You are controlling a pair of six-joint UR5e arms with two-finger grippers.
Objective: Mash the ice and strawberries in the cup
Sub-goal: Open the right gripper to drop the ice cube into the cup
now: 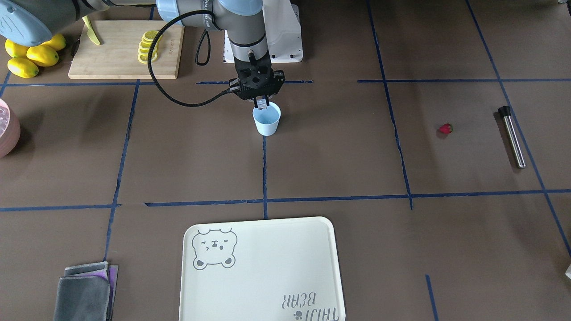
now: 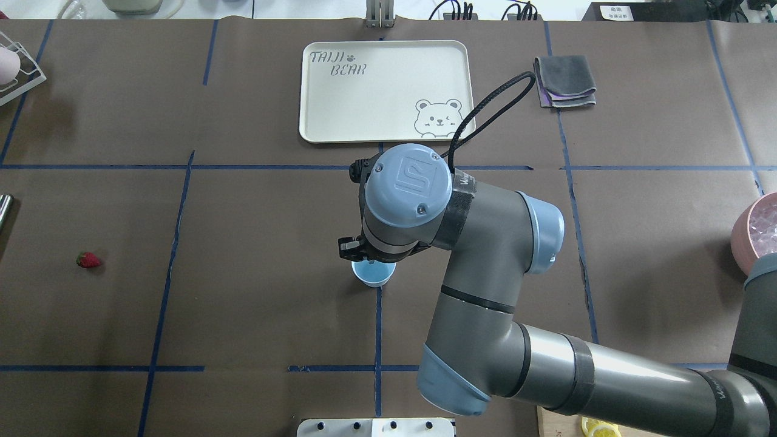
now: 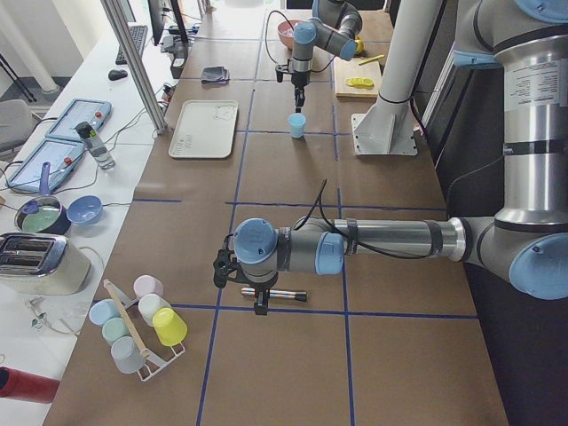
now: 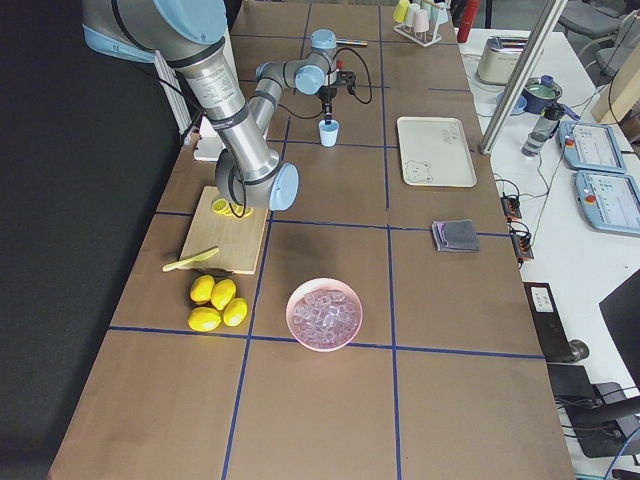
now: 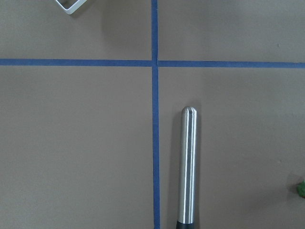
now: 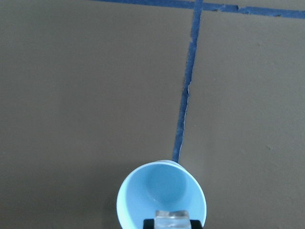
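My right gripper (image 1: 261,105) hangs just above the pale blue cup (image 1: 266,120) near the table's middle, shut on one clear ice cube (image 6: 172,220). In the right wrist view the cup (image 6: 159,193) sits right below the cube, and its inside looks bare. More ice fills the pink bowl (image 4: 324,313). The red strawberry (image 1: 445,129) lies alone on the table, far from the cup. My left gripper (image 3: 258,300) hovers over a steel muddler (image 5: 187,167). It shows only in the exterior left view, and it is wide open.
A cream bear tray (image 1: 261,272) and a folded grey cloth (image 1: 84,292) lie on the operators' side. A cutting board (image 1: 120,58) with lemon slices and whole lemons (image 1: 33,55) sits near the robot base. A rack of coloured cups (image 3: 138,328) stands at the left end.
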